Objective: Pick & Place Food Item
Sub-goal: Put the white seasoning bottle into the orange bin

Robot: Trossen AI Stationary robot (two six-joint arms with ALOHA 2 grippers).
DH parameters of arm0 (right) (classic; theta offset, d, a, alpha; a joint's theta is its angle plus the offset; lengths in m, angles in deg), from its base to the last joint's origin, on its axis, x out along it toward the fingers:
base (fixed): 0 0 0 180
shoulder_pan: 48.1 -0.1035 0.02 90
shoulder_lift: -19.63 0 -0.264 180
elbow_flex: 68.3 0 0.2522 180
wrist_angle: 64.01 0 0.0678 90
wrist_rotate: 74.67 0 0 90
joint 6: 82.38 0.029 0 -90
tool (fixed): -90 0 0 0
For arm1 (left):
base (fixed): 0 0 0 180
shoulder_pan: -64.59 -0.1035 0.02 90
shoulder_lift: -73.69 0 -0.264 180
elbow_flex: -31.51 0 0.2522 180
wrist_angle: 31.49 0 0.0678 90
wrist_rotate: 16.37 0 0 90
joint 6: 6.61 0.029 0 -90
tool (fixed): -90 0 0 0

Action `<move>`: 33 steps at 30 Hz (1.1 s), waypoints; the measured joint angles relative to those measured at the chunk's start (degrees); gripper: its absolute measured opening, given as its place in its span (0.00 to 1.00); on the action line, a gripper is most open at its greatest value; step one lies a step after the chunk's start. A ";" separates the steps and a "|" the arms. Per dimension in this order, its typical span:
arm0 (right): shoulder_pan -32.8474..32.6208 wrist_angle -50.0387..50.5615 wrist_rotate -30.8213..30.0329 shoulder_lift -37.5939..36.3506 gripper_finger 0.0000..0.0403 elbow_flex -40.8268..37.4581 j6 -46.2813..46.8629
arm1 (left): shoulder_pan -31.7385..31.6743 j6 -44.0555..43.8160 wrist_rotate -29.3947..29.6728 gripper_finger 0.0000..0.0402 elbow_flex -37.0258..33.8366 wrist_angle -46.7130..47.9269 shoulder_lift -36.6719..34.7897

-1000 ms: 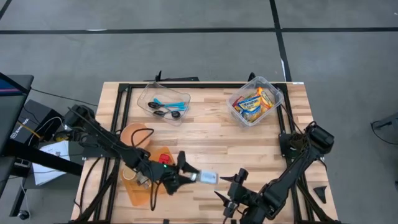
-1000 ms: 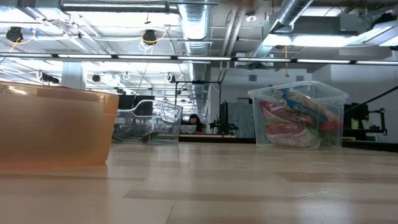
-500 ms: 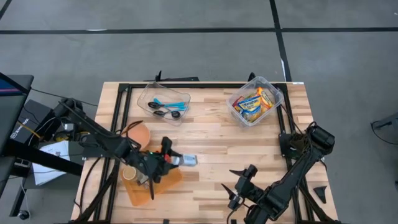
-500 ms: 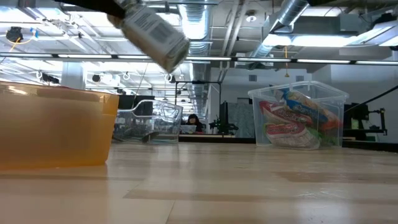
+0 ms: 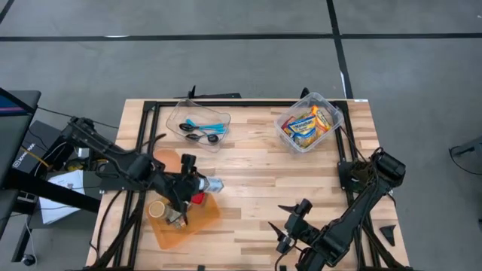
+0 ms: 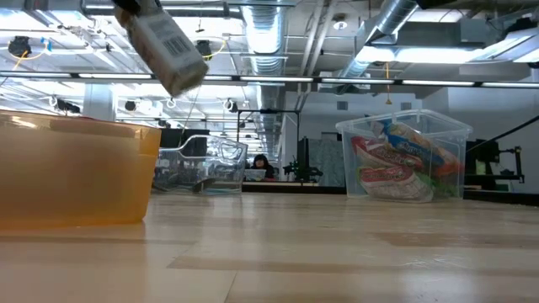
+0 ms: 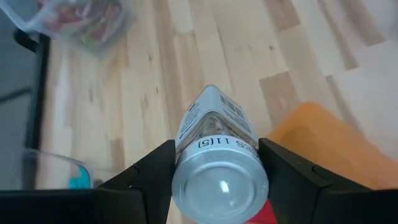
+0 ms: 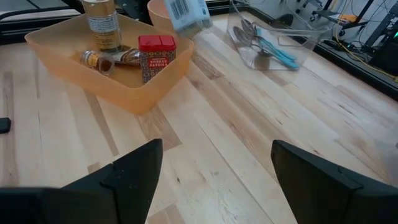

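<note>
Carry step in hand — jar (image 7: 214, 149) was gripped by left gripper (image 5: 197, 183) above orange tray's (image 5: 167, 232) right edge. Next: lowering inside, then release. Right gripper (image 5: 289, 228) was parked near, jaws wide, empty.

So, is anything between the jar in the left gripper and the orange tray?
Nothing visible. The left gripper holds the jar in the air at the orange tray's edge. Inside the tray, a red tin and bottles take up some room.

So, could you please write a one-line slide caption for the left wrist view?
Left gripper holds a silver-capped spice jar between its jaws above the wooden table, beside the orange tray.
</note>
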 joint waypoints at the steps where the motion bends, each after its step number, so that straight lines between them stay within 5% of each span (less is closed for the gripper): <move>1: 0.00 0.00 -0.01 0.00 0.74 0.00 0.00 | -0.38 -1.21 -1.18 0.49 1.27 1.53 -0.04; 20: -0.41 -0.21 0.50 0.00 0.74 0.00 0.22 | -5.14 -22.49 -26.18 0.49 6.80 17.60 1.96; 33: -1.51 0.22 0.48 0.00 0.74 -0.02 1.53 | 0.72 -35.98 -30.12 0.49 6.54 21.73 4.71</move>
